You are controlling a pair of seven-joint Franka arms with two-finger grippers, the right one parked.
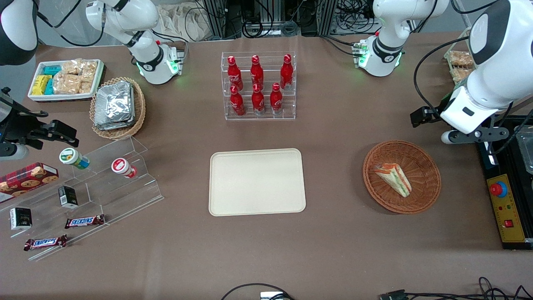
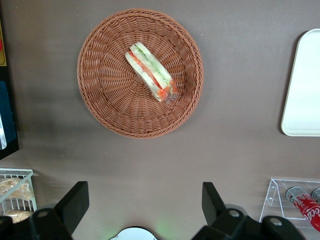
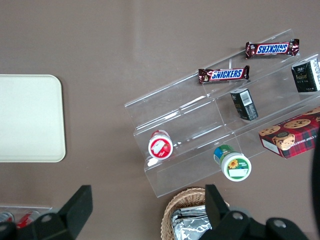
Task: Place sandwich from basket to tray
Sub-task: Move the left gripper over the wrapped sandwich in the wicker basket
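One sandwich [image 1: 393, 179] lies in the one basket [image 1: 424, 160] near the desk's working-arm edge. The single tray [image 1: 257, 182] sits bare mid-desk. The gripper [image 2: 145, 202] hangs above the desk beside the basket, seemingly high, fingers [image 2: 75, 202] spread wide.

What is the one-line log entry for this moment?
gripper: open, above table beside basket | sandwich: in basket | tray: holds nothing

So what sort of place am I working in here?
Probably a lab mock-up of a snack shop: a clear acrylic rack of red cola bottles, tiered acrylic shelves with Snickers bars, and cables along the table edge. The left arm's hand hangs open, above the table beside the reddish-brown wicker basket.
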